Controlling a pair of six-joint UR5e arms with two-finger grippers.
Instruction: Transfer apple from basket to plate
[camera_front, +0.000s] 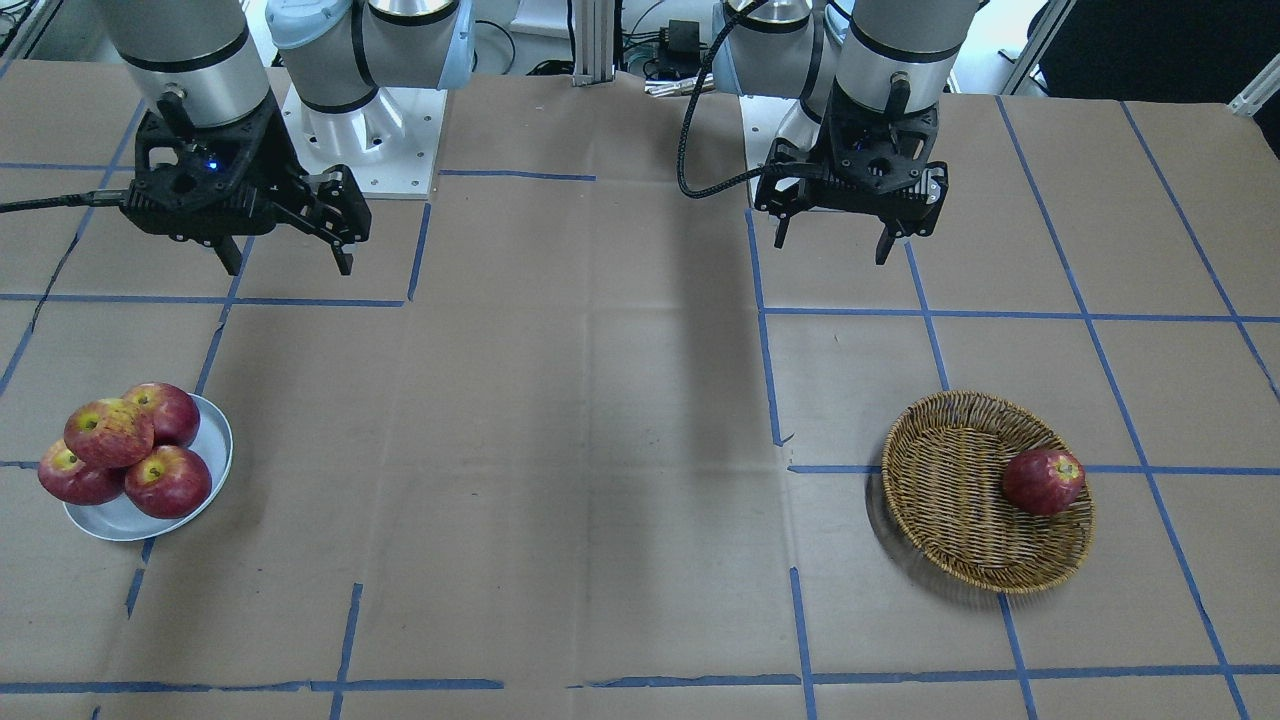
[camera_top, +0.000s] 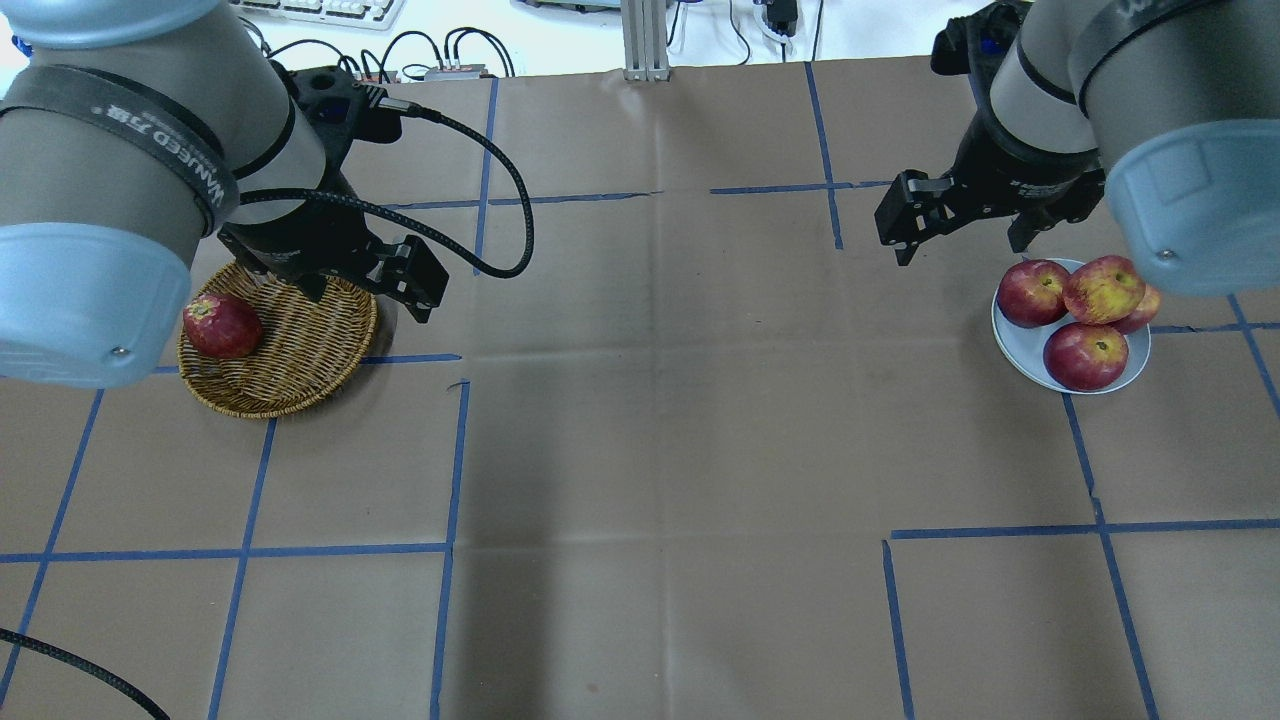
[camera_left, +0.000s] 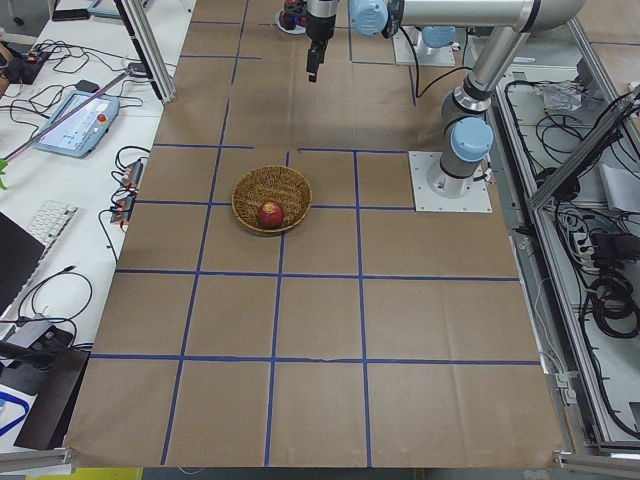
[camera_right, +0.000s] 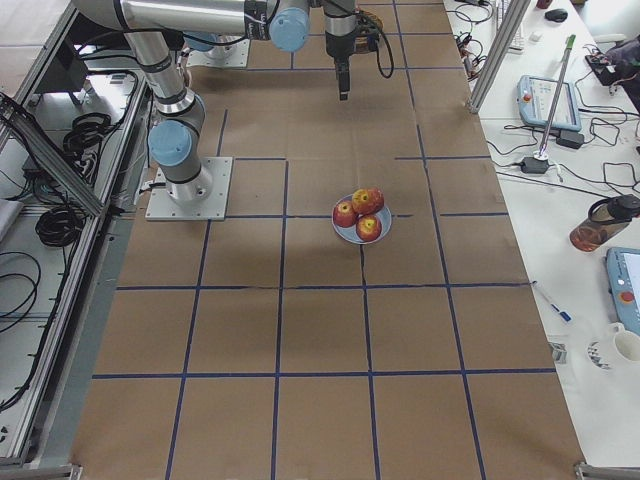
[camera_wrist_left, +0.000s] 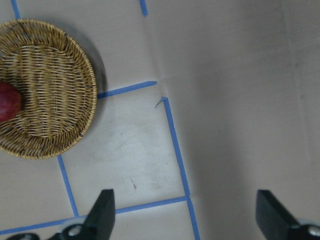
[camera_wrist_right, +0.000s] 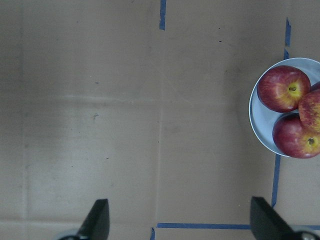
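Three darker apples (camera_front: 168, 482) sit on the plate (camera_front: 110, 522), and the apple (camera_front: 108, 432), paler and streaky, rests on top of them. One dark apple (camera_front: 1043, 481) lies in the basket (camera_front: 940, 480). Left gripper (camera_front: 832, 250) and right gripper (camera_front: 290, 268) hang spread wide, empty

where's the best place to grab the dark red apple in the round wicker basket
Grip the dark red apple across its rounded middle, from straight above. It lies tilted in the round wicker basket, close to the rim, so a sideways approach would likely hit wicker.
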